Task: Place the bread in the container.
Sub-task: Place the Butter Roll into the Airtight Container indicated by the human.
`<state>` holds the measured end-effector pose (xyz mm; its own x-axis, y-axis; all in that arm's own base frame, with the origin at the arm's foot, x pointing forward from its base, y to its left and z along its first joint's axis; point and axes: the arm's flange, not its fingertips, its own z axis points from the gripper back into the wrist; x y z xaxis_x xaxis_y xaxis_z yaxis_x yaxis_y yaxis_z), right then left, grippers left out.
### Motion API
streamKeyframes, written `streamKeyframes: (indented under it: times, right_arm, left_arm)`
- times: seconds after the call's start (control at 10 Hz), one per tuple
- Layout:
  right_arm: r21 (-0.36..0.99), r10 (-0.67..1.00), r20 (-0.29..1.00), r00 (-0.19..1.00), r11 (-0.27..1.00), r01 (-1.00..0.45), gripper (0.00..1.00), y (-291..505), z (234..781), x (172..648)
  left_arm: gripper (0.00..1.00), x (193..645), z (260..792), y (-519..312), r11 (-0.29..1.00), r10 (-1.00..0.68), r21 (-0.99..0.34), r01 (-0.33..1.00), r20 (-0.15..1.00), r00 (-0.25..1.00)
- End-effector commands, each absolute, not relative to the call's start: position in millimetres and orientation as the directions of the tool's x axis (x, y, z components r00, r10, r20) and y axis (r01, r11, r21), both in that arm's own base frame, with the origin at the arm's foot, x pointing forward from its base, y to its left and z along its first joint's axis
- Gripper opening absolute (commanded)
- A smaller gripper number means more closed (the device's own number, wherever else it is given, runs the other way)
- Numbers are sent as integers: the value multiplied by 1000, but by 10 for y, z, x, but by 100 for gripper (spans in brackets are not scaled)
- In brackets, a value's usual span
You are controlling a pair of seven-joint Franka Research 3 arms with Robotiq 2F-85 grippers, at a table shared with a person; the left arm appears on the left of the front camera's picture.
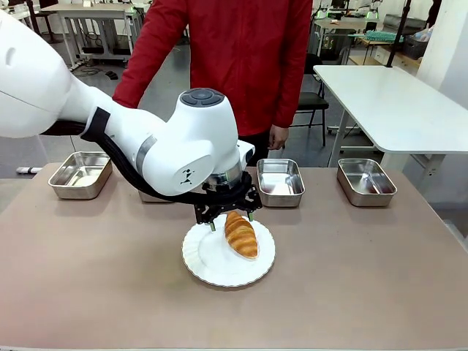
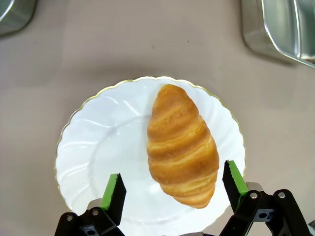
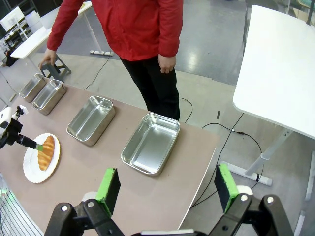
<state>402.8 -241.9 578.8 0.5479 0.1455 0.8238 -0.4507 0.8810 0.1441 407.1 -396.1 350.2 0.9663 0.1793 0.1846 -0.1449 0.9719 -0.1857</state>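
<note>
Left hand [image 2: 173,179], wide, over ridged bread [image 2: 181,145]

No text, number or brand name can be read anywhere; a small black logo mark [image 1: 187,175] sits on the left arm [image 1: 150,146], its shape too small to make out

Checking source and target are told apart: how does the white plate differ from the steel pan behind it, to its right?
The plate is round, white and scalloped; the pan is rectangular bare steel. The plate holds the croissant; the pan is empty. The plate is nearly flat; the pan has raised walls. Both rest on the brown table.
</note>
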Motion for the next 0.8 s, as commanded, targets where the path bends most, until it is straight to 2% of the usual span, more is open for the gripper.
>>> streamKeyframes:
  times: [0.0, 0.7]
  right_arm:
    - [139, 150, 825, 546, 881, -452, 100, -2414, 5804, 4031]
    - [139, 150, 825, 546, 881, -452, 100, -2414, 5804, 4031]
  left_arm:
    - [100, 4127, 3388, -4132, 966, 223, -181, -185, 221, 949]
    - [100, 4220, 3024, -4285, 975, 206, -126, -185, 179, 962]
